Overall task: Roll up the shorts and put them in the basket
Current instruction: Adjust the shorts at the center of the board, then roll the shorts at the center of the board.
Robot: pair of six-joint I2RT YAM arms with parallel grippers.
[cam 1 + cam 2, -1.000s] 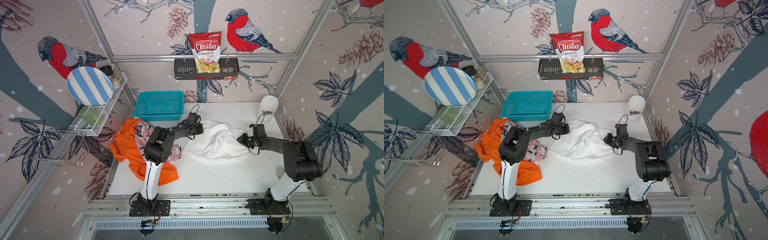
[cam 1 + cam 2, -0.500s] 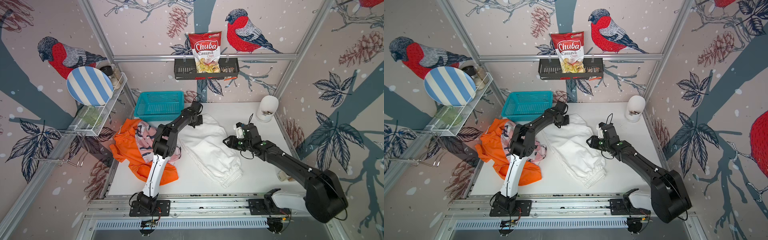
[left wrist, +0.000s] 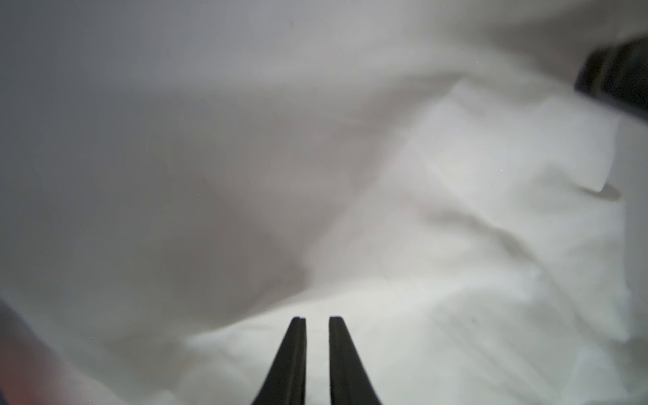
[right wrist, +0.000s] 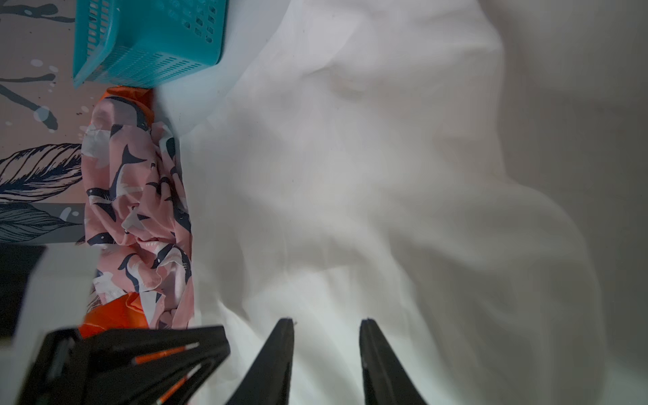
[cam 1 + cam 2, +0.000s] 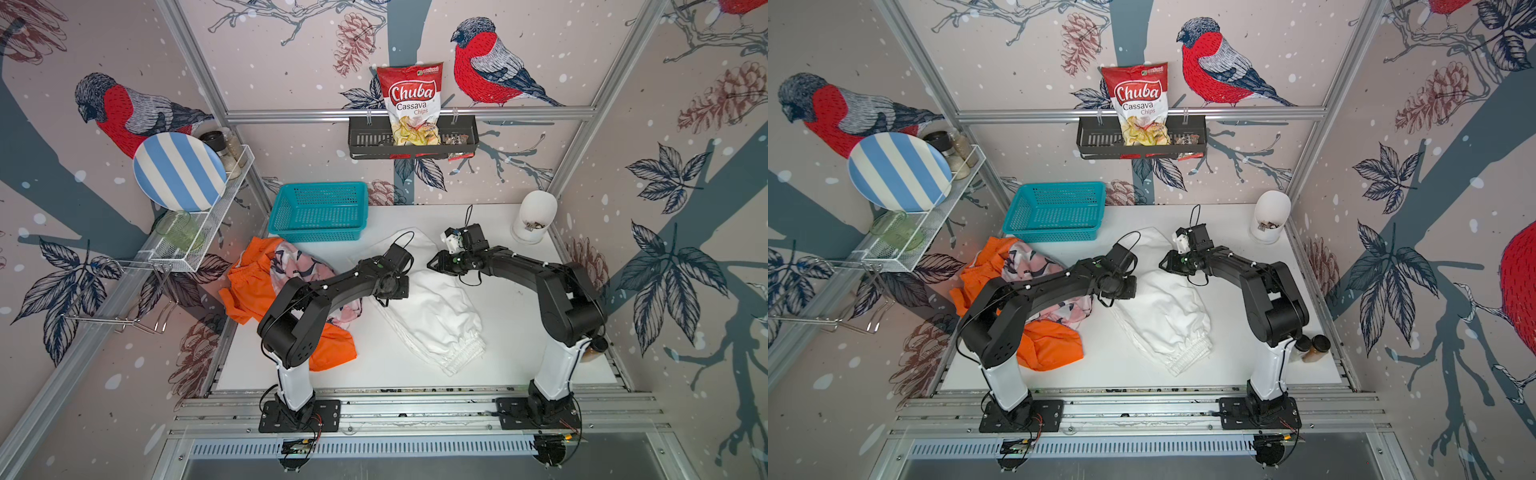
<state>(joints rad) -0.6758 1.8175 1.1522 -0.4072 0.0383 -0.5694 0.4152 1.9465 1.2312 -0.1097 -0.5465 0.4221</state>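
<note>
The white shorts (image 5: 432, 316) lie in the middle of the surface (image 5: 523, 332), stretched on a slant from about 11 o'clock to 5 o'clock. Their gathered elastic waistband (image 5: 461, 353) is at the 5 o'clock end, nearest the arm bases. The cloth is plain, soft and creased, lying flat and not rolled. At 9 o'clock, at the surface's edge, the orange shorts (image 5: 249, 286) sit in a crumpled heap with the pink shark-print shorts (image 5: 293, 266) bunched on top. The left arm reaches across above them. A teal basket (image 5: 320, 212) stands at 11 o'clock, just behind the heap.

Both top views give the whole white garment and both arms leaning in over its far half, but the fingertips are hidden there. The left wrist view shows the left pincer (image 3: 317, 319) with its fingers only a slit apart and nothing between them, close over blurred white cloth. The right wrist view shows the right pincer (image 4: 326, 321) spread wider, also empty, over the white fabric. It also catches the navy-and-white sharks clearly, beside the basket's corner.
</note>
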